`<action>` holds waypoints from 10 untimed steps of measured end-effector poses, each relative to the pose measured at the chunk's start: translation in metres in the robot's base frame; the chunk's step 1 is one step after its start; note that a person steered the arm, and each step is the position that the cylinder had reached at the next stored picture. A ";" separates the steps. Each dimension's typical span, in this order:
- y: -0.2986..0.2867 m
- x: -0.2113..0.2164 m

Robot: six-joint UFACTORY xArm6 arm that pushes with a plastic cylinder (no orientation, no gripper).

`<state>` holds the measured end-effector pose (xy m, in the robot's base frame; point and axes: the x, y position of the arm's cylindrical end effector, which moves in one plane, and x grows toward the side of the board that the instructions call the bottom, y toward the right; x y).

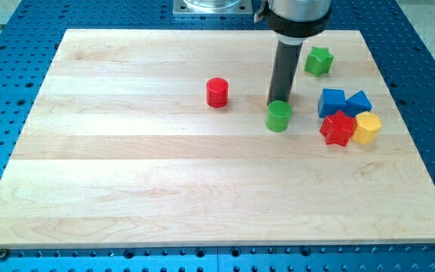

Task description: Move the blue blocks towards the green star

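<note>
Standing just behind the green cylinder (pixel 278 117), my tip (pixel 280 103) meets the bench (pixel 165 189) at the cylinder's top edge, seemingly touching it (contact is hard to confirm). I have no fingers, only a dark rod. The green star (pixel 318 60) lies toward the view's top right, apart from the rest. Two blue blocks sit side by side below it: a blue cube (pixel 331 102) and a blue wedge-like block (pixel 359 102). A red star (pixel 338 128) and yellow block (pixel 367 128) press against them from below. A red cylinder (pixel 217 92) stands alone to the left.
</note>
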<state>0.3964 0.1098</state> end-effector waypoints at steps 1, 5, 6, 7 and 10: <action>-0.011 0.041; 0.009 0.025; 0.057 0.012; 0.106 0.006; 0.236 -0.025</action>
<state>0.3718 0.3455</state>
